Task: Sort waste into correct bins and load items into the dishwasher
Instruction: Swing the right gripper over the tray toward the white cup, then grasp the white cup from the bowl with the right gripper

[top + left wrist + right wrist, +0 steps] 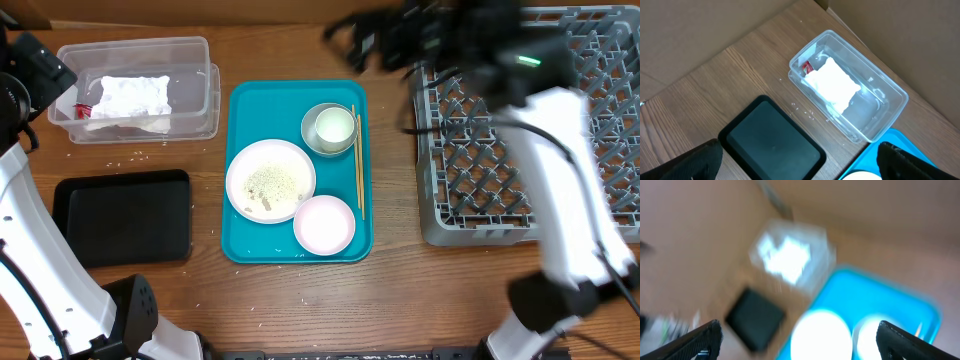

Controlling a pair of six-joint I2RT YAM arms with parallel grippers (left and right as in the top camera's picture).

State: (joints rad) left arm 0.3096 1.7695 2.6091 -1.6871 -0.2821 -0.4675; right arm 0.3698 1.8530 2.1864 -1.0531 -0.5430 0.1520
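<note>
A clear tub [195, 60] at the back left holds a crumpled white napkin [128, 97] and a red wrapper [83, 108]. In front of it lies the black tray [125, 215]. The teal tray [250, 110] carries a plate [270, 180] with rice grains, a pink bowl [324, 224], a grey bowl [312, 140] with a white cup [335, 126] inside, and chopsticks [357, 160]. At the right stands the grey dish rack [500, 235]. My left gripper [800, 165] is open, high over the black tray [772, 142]. My right gripper [800, 337] is open, blurred, above the teal tray's back edge.
Loose white grains [130, 157] are scattered on the wooden table between the tub and the black tray. The right arm [560, 180] reaches across the rack. A cardboard wall runs along the back.
</note>
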